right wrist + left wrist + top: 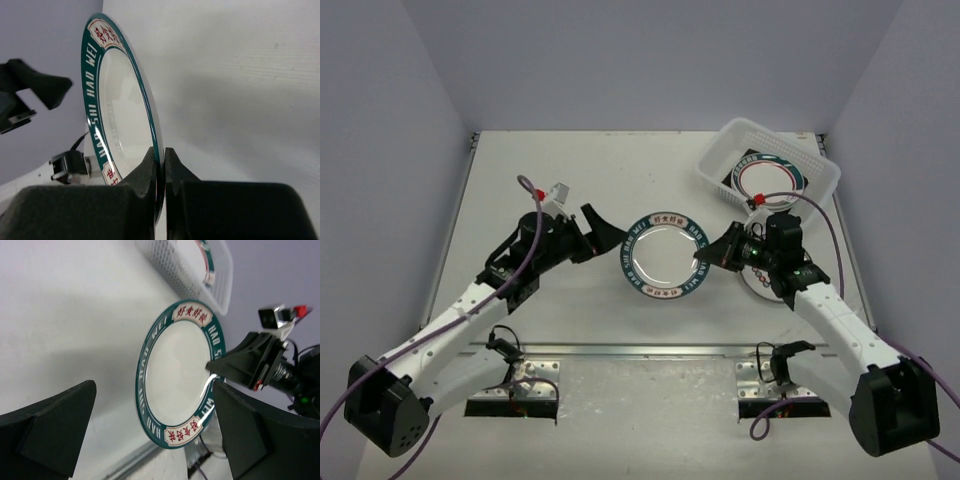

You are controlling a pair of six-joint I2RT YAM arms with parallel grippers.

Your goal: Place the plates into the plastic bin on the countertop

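A round white plate (665,257) with a teal rim and red characters hangs tilted over the middle of the countertop (570,170). My right gripper (705,257) is shut on its right rim; the right wrist view shows the rim (120,100) pinched between the right gripper (162,152) pads. My left gripper (603,240) stands open just left of the plate, apart from it, and the plate (177,375) shows between the left gripper (154,390) fingers. The plastic bin (715,165) at the back right holds another plate (770,177).
A further white plate (760,282) lies flat on the countertop, partly under my right arm. A metal strip (640,350) runs along the front edge. Purple-grey walls close in both sides and the back.
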